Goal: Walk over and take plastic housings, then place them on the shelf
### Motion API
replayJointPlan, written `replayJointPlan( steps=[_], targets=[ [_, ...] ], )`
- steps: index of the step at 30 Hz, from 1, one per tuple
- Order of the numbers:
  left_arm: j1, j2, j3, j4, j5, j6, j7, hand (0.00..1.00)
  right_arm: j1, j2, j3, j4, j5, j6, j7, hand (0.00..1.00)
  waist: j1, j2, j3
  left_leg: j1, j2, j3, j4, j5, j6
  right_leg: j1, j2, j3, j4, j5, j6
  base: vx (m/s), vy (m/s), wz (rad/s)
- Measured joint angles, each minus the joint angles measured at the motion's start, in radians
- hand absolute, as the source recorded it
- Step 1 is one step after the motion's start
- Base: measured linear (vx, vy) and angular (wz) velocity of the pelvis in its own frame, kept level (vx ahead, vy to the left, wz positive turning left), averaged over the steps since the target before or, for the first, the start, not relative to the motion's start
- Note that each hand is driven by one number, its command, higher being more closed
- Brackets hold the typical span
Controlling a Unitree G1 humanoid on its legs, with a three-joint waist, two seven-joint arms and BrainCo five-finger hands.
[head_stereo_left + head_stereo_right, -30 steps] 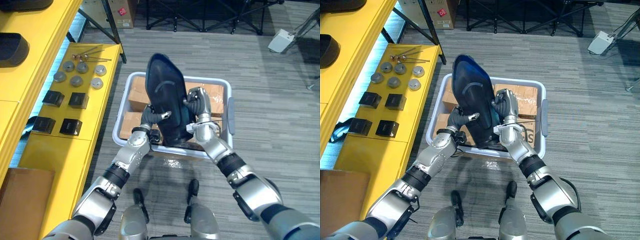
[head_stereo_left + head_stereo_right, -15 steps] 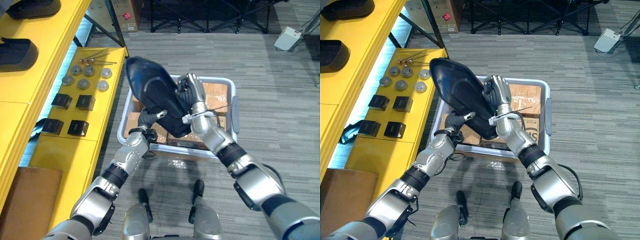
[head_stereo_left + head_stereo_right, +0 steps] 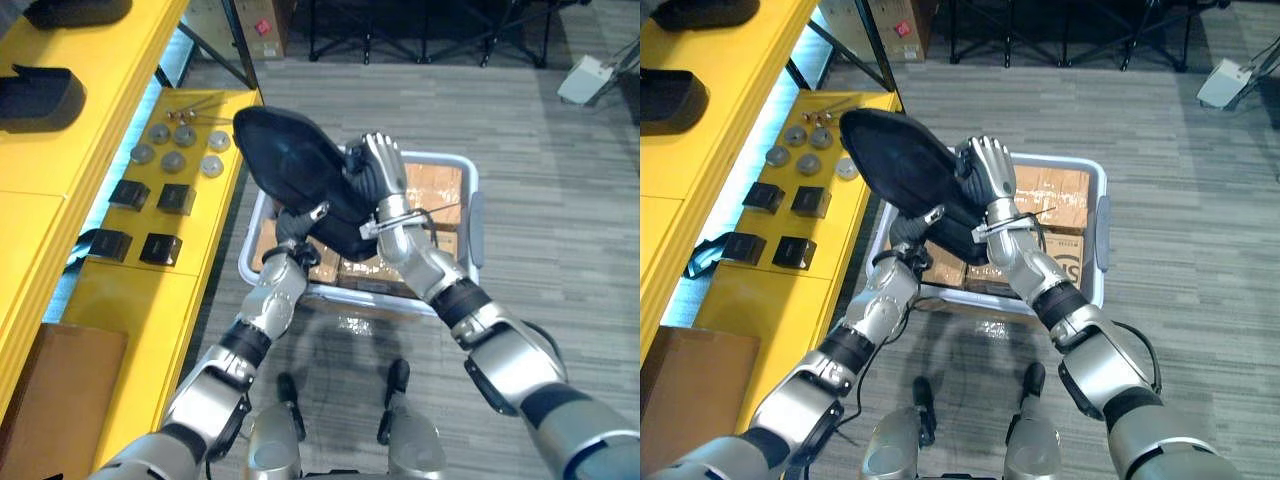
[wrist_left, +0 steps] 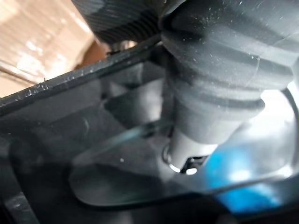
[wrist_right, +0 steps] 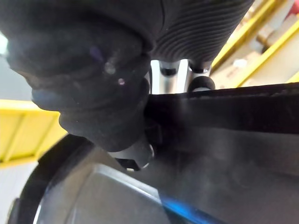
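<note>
While I watch from the head cameras, one dark plastic housing (image 3: pixel 300 170) sits up between both hands, above the grey bin (image 3: pixel 440 160) and clear of it, so I'd call the pick done and the carry to the yellow shelf (image 3: pixel 130 300) the part that's left. Right hand (image 3: pixel 378 170): fingers clamped over the far edge, thumb on the near face, as its wrist view confirms. Left hand (image 3: pixel 296 226): thumb hooked over the lower edge and pressed onto the glossy shell, the rest tucked underneath, so it's gripping too. Below the fingers, cardboard boxes (image 3: pixel 440 190) line the bin; I can't count them with the housing in the way. Out beyond the left hand's fingers, the shelf carries two more housings (image 3: pixel 40 95) on its upper tier, then six round metal discs (image 3: pixel 173 160) and four small black boxes (image 3: pixel 160 247) lower down.
</note>
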Motion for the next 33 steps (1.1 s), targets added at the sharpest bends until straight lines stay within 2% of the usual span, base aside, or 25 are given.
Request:
replayJointPlan(
  steps=[6, 11, 13, 18, 21, 23, 29, 33],
  targets=[
    [-0.075, -0.028, 0.028, 0.052, 0.001, -0.011, 0.076, 1.0, -0.073, -0.007, 0.017, 0.016, 0.0, -0.013, -0.021, 0.0, 0.004, -0.003, 0.043, -0.037, 0.011, -0.001, 0.027, -0.004, 0.003, -0.042, 0.004, 0.006, 0.032, -0.005, -0.007, -0.01, 0.002, -0.02],
    [-0.093, -0.048, 0.029, 0.076, 0.019, -0.023, 0.164, 1.0, -0.08, 0.004, 0.05, 0.031, 0.0, -0.03, -0.041, 0.0, 0.007, -0.005, 0.045, -0.068, 0.011, -0.003, 0.034, -0.009, 0.004, -0.07, 0.004, 0.008, 0.036, -0.005, -0.007, 0.01, 0.005, 0.01],
    [-0.105, -0.069, 0.042, 0.095, 0.064, -0.026, 0.225, 1.0, -0.08, 0.029, 0.049, 0.031, 0.0, -0.047, -0.048, 0.0, 0.008, -0.006, 0.046, -0.068, 0.011, -0.003, 0.034, -0.009, 0.005, -0.073, 0.004, 0.011, 0.041, -0.007, -0.008, 0.0, 0.0, 0.0],
    [-0.124, -0.064, 0.091, 0.098, 0.187, -0.025, 0.32, 1.0, -0.08, 0.035, 0.012, 0.025, 0.004, -0.058, -0.081, 0.0, 0.007, -0.015, 0.055, -0.068, 0.012, -0.002, 0.043, -0.017, 0.007, -0.079, 0.002, 0.018, 0.057, -0.014, -0.006, 0.0, 0.004, -0.01],
    [-0.126, -0.06, 0.138, 0.102, 0.27, -0.022, 0.388, 1.0, -0.08, 0.036, -0.053, -0.033, 0.016, -0.059, -0.114, 0.0, 0.005, -0.014, 0.074, -0.069, 0.012, 0.009, 0.065, -0.032, 0.01, -0.095, -0.004, 0.038, 0.088, -0.028, -0.003, -0.03, 0.035, -0.11],
    [-0.126, -0.05, 0.158, 0.103, 0.334, -0.009, 0.423, 1.0, -0.076, 0.033, -0.106, -0.107, 0.053, -0.059, -0.14, 0.0, -0.009, -0.014, 0.088, -0.068, 0.01, 0.008, 0.066, -0.032, 0.01, -0.096, -0.007, 0.039, 0.094, -0.031, -0.002, 0.0, 0.0, 0.0],
    [-0.118, -0.023, 0.186, 0.105, 0.449, -0.004, 0.458, 1.0, 0.025, 0.013, -0.174, -0.255, 0.098, -0.059, -0.158, 0.0, -0.03, -0.015, 0.089, -0.066, 0.01, 0.013, 0.065, -0.032, 0.009, -0.101, -0.005, 0.049, 0.095, -0.032, -0.001, 0.02, 0.008, -0.03],
    [-0.078, -0.024, 0.197, 0.075, 0.524, -0.005, 0.468, 1.0, 0.097, 0.015, -0.176, -0.299, 0.123, -0.053, -0.169, 0.0, -0.045, -0.015, 0.089, -0.059, 0.01, 0.023, 0.065, -0.039, 0.009, -0.103, -0.004, 0.062, 0.099, -0.034, 0.001, 0.01, 0.017, -0.1]
  ],
)
